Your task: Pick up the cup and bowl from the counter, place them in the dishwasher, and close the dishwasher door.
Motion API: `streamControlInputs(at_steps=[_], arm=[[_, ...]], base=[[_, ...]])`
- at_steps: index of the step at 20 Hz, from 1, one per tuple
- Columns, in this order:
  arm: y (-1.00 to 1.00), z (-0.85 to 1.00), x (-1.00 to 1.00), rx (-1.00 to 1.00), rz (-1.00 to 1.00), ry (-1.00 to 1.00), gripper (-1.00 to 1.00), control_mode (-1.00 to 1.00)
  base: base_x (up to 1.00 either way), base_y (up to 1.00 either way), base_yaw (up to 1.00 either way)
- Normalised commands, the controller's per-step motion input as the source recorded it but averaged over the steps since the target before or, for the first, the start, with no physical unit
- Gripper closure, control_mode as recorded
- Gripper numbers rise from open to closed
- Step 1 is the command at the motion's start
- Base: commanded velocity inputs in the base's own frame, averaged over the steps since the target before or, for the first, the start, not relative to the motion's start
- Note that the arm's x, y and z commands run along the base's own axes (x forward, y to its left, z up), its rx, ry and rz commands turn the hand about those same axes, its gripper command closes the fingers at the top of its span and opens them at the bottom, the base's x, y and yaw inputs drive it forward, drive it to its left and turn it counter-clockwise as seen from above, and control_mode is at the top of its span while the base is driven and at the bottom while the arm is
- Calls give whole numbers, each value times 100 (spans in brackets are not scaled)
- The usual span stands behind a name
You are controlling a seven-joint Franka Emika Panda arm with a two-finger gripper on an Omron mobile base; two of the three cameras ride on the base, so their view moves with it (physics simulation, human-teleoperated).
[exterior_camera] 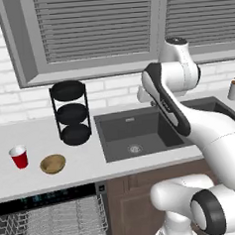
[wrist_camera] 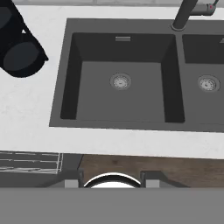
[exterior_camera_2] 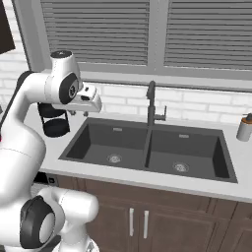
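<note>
Left base view, nearest first: the dishwasher (exterior_camera: 52,221) stands open low at the left, its white wire rack (exterior_camera: 47,226) showing under the bench (exterior_camera: 93,163) edge. On the bench above it sit the bowl (exterior_camera: 52,164) and, just beside it to the left, the red cup (exterior_camera: 19,157), both upright and apart from each other. Behind them stands the three-tier stand (exterior_camera: 71,113); the sink (exterior_camera: 135,130) lies to the right. The claw (exterior_camera_2: 93,102) hangs high over the sink's left edge, nothing between its tips; whether released or clenched I cannot tell. So both dishes lie well off to the claw's left and lower, the bowl being the nearer of the two.
</note>
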Motion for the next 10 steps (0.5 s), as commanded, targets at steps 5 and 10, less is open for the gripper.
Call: streamControlInputs(at_steps=[5, 10], arm=[[0, 0, 0, 0, 0, 0, -100, 100], [0, 0, 0, 0, 0, 0, -100, 100]], base=[[-1, 0, 0], [-7, 0, 25]])
